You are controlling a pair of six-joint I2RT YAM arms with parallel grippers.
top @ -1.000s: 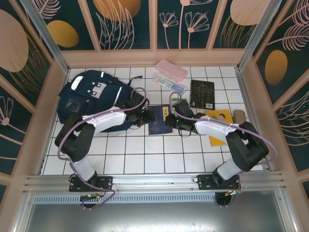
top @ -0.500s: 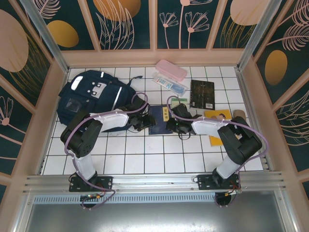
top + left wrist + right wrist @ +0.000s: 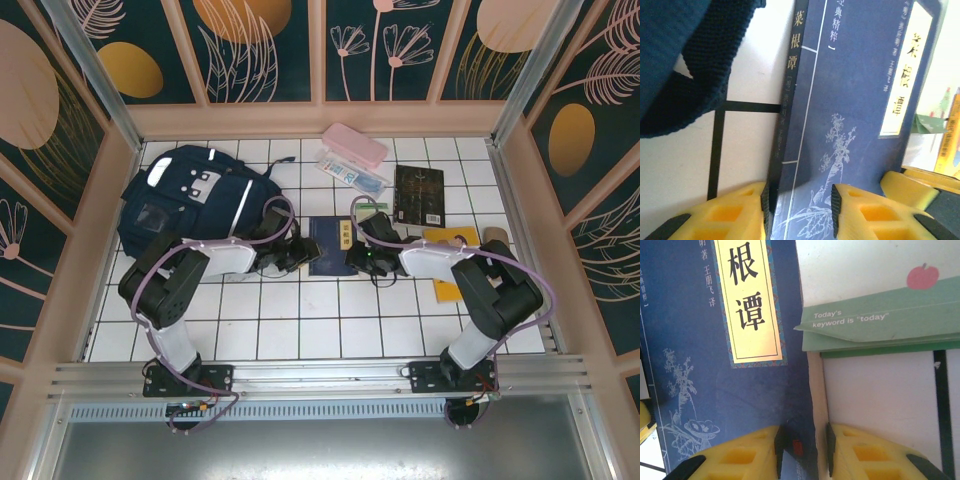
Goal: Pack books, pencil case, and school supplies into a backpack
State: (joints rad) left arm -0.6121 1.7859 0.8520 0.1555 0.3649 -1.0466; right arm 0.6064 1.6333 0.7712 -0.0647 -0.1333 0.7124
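Note:
A navy blue book (image 3: 328, 246) lies flat on the tiles between my two grippers. My left gripper (image 3: 299, 252) straddles its spine edge (image 3: 786, 120); the jaws stand open, wider than the book is thick. My right gripper (image 3: 353, 251) stands part open over the opposite page edge (image 3: 816, 405). The backpack (image 3: 175, 195) lies at the left, its fabric (image 3: 685, 60) close to the left gripper (image 3: 800, 202). Past the right gripper (image 3: 803, 449) lies a pale green book (image 3: 880, 322). The pink pencil case (image 3: 355, 144), a clear packet (image 3: 352, 173) and a dark brown book (image 3: 419, 195) lie farther back.
A flat yellow-orange piece (image 3: 452, 262) and a small tan roll (image 3: 494, 238) lie under and beside the right arm. Pink-framed dark walls close the tiled floor on three sides. Bare tiles run along the near edge in front of both arms.
Both grippers have moved in onto the navy book's two side edges, and both sets of jaws have narrowed. The book has shifted slightly and now lies straighter.

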